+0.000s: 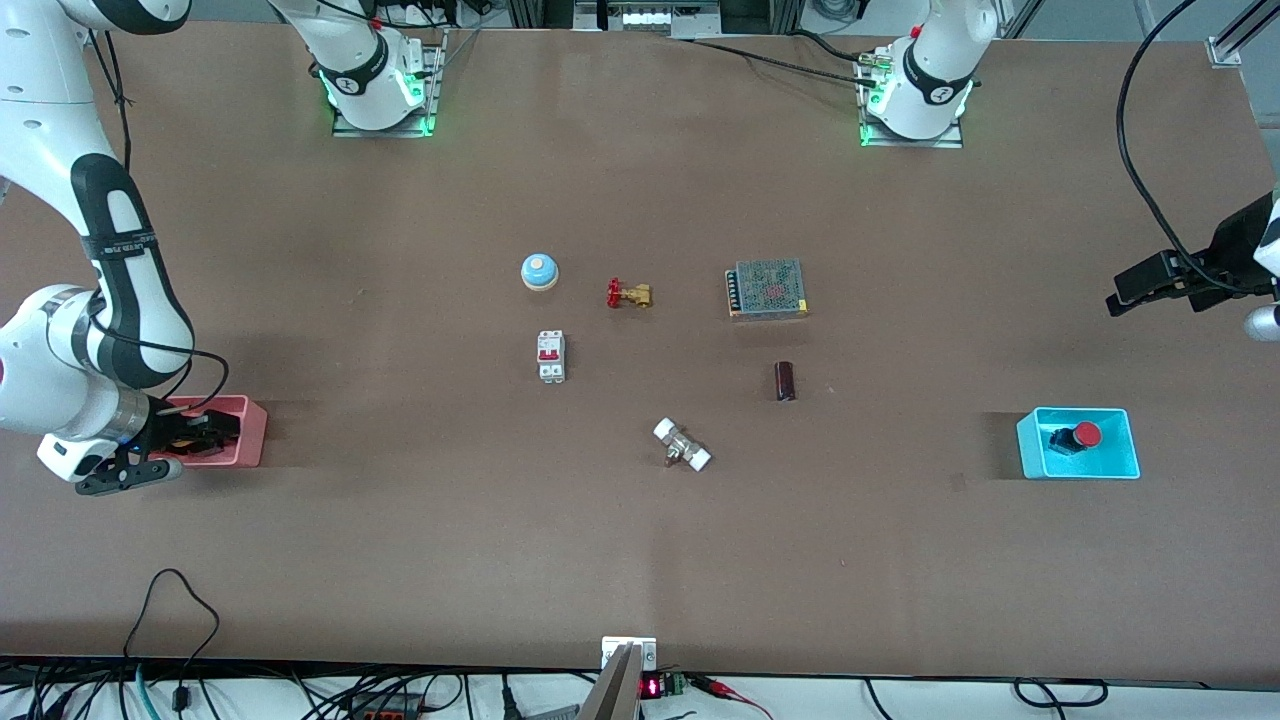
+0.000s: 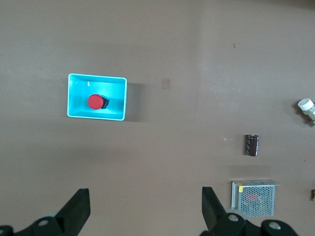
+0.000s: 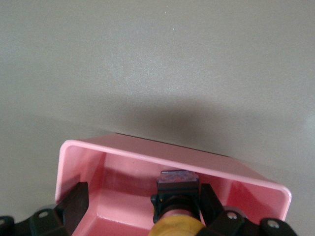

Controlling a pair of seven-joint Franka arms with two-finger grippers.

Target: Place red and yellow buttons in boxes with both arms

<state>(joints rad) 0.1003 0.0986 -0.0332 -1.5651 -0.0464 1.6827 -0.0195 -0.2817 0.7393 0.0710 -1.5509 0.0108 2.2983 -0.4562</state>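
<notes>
The cyan box (image 1: 1125,465) sits toward the left arm's end of the table and holds the red button (image 1: 1076,437), lying tipped on the box floor with its red cap beside its dark base; the left wrist view shows the same box (image 2: 74,93) with the red button (image 2: 97,102) near the middle. The left gripper (image 1: 1135,292) is up in the air over bare table by that end, well apart from the cyan box, its fingers (image 2: 78,212) spread wide with nothing between them. The pink box (image 1: 250,440) stands at the right arm's end of the table, and the right gripper (image 1: 205,432) is down inside it. In the right wrist view the yellow button (image 3: 177,209) is inside the pink box (image 3: 78,150), dark base toward the box wall and yellow cap toward the camera. The right gripper (image 3: 142,206) has its fingers (image 3: 74,204) apart; one finger is just beside the button's base and the other stands clear of it, so it is not gripped.
</notes>
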